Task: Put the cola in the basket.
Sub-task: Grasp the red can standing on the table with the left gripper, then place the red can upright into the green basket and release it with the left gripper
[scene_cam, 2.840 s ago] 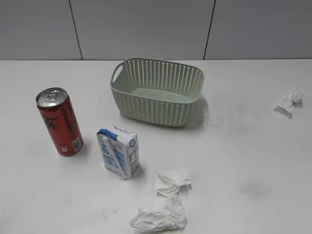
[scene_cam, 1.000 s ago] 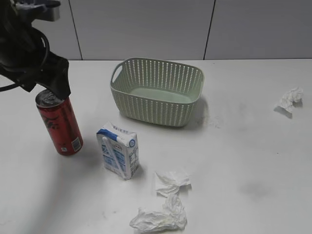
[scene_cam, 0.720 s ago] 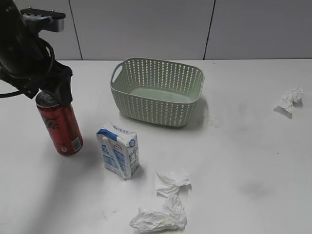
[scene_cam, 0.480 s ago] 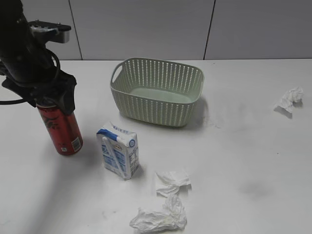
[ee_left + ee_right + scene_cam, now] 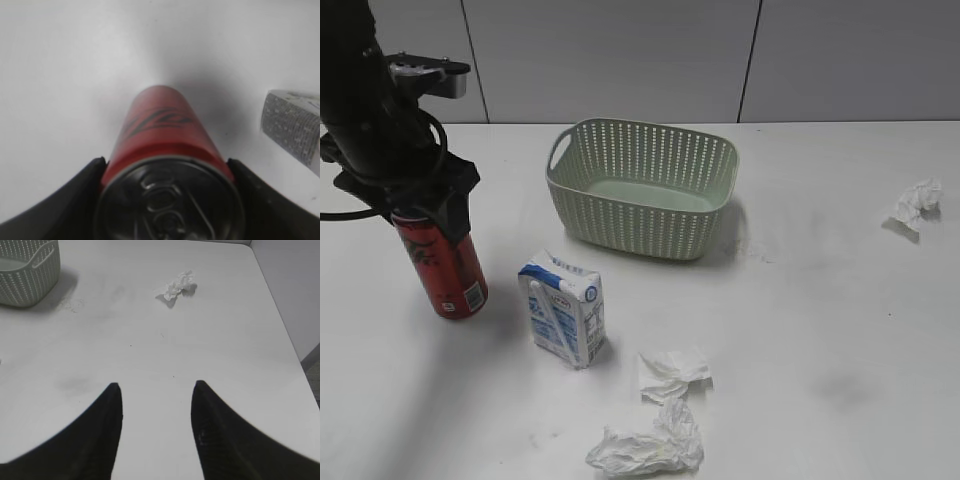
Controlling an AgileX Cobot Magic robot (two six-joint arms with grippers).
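Observation:
The cola (image 5: pixel 450 270), a tall slim red can, stands upright on the white table at the left. My left gripper (image 5: pixel 420 212) has come down over its top, with one black finger on each side of the can. In the left wrist view the fingers press against both sides of the cola (image 5: pixel 159 125) just below its silver top, and my left gripper (image 5: pixel 166 162) is shut on it. The sage-green basket (image 5: pixel 642 222) stands empty at the back middle. My right gripper (image 5: pixel 156 385) is open and empty over bare table.
A blue-and-white milk carton (image 5: pixel 563 310) stands right of the can, between it and the front of the table. Crumpled tissues lie at the front middle (image 5: pixel 655 440) and far right (image 5: pixel 915 203). The basket's corner (image 5: pixel 27 275) shows in the right wrist view.
My left arm came in from the upper left and lowered over the can's top. The fingers now sit lower around the can. The can still stands on the table.

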